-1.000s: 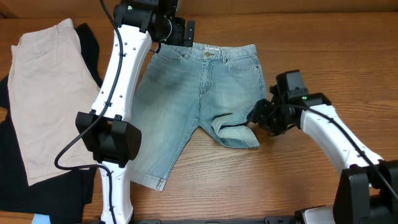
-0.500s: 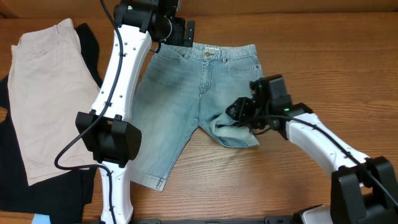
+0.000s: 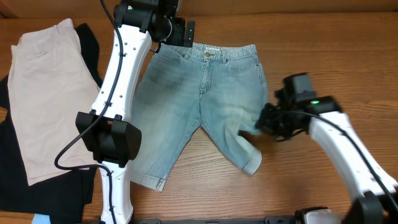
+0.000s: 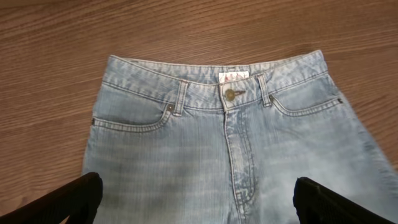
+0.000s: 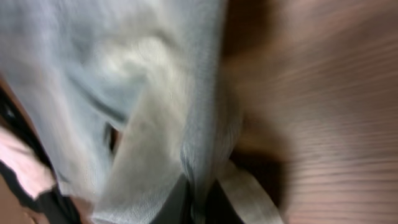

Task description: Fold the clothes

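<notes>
Overhead, the denim shorts (image 3: 205, 99) lie spread on the table (image 3: 323, 50), waistband far, and the white left arm (image 3: 121, 74) crosses their left leg, hiding part of it. The right gripper (image 3: 266, 122) is closed, pinching the right leg's edge; the left gripper (image 3: 179, 32) hangs wide open at the waistband. At the left lie beige shorts (image 3: 46, 93) on a black garment (image 3: 37, 193).

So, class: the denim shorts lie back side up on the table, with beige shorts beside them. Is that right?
Not quite. The denim shorts lie front side up: the left wrist view shows the fly and waist button. The beige shorts do lie beside them on the table.
</notes>
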Controlling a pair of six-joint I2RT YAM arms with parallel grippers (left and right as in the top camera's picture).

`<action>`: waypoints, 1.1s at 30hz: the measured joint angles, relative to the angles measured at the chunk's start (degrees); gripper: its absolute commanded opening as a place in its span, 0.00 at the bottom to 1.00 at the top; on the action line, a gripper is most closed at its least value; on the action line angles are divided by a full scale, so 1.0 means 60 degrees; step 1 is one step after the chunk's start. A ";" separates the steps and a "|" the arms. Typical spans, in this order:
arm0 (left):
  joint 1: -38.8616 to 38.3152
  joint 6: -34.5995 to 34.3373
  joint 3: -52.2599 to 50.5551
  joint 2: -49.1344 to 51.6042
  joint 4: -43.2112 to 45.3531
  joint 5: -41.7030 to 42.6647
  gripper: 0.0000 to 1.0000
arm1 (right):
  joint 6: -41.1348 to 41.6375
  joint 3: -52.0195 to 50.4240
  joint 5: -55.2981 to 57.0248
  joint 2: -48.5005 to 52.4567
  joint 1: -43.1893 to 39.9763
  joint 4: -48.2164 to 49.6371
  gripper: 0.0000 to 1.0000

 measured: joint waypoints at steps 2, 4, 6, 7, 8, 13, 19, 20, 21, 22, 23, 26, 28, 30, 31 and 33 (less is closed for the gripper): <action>0.0000 0.0000 0.0000 0.0000 -0.0011 0.0004 1.00 | -0.0259 0.0623 0.0219 -0.0277 -0.0204 -0.1173 0.04; 0.0000 0.0000 0.0000 0.0000 -0.0011 0.0004 1.00 | -0.0463 0.1089 0.0484 -0.0484 -0.0291 -0.1905 0.04; 0.0000 0.0000 0.0000 0.0000 -0.0011 0.0004 1.00 | -0.0572 0.1235 0.0605 -0.0532 -0.0317 -0.2007 0.04; 0.0000 0.0000 0.0000 0.0000 -0.0011 0.0004 1.00 | -0.0608 0.1257 0.0663 -0.0532 -0.0310 -0.1956 0.04; 0.0000 0.0000 0.0000 0.0000 -0.0007 0.0004 1.00 | -0.0616 0.1257 0.0696 -0.0517 -0.0284 -0.1865 0.04; 0.0000 0.0000 0.0000 0.0000 -0.0011 0.0004 1.00 | -0.0601 0.1260 0.0725 -0.0499 -0.0069 -0.1271 0.04; 0.0000 0.0000 0.0000 0.0000 -0.0011 0.0004 1.00 | -0.0492 0.1260 0.1891 -0.0474 0.0062 -0.1636 0.04; 0.0000 0.0000 0.0000 0.0000 -0.0011 0.0004 1.00 | -0.0448 0.1260 0.2175 -0.0459 0.0040 -0.1829 0.05; 0.0000 0.0000 0.0000 0.0000 -0.0011 0.0004 1.00 | -0.0412 0.1260 0.2393 -0.0448 0.0022 -0.1989 0.05; 0.0000 0.0000 0.0000 0.0000 -0.0011 0.0004 1.00 | -0.0361 0.1260 0.2645 -0.0437 -0.0018 -0.2171 0.06; 0.0000 0.0000 0.0000 0.0000 -0.0011 0.0004 1.00 | -0.0302 0.1260 0.2881 -0.0430 -0.0058 -0.2313 0.07; 0.0000 0.0004 0.0000 0.0000 -0.0015 0.0004 1.00 | -0.0033 0.1260 0.3501 -0.0423 -0.0302 -0.2681 0.41; 0.0000 0.0004 0.0000 0.0000 -0.0015 0.0004 1.00 | 0.0033 0.1260 0.3810 -0.0423 -0.0539 -0.2758 0.65; 0.0000 0.0000 0.0000 0.0000 -0.0011 0.0004 1.00 | 0.0080 0.1260 0.3996 -0.0423 -0.0707 -0.2750 0.76; 0.0000 0.0004 0.0000 0.0000 -0.0011 0.0004 1.00 | 0.0113 0.1260 0.4040 -0.0423 -0.0750 -0.2750 0.79; 0.0000 0.0004 0.0000 0.0000 -0.0011 0.0004 1.00 | 0.0120 0.1260 0.4105 -0.0423 -0.0820 -0.2743 0.80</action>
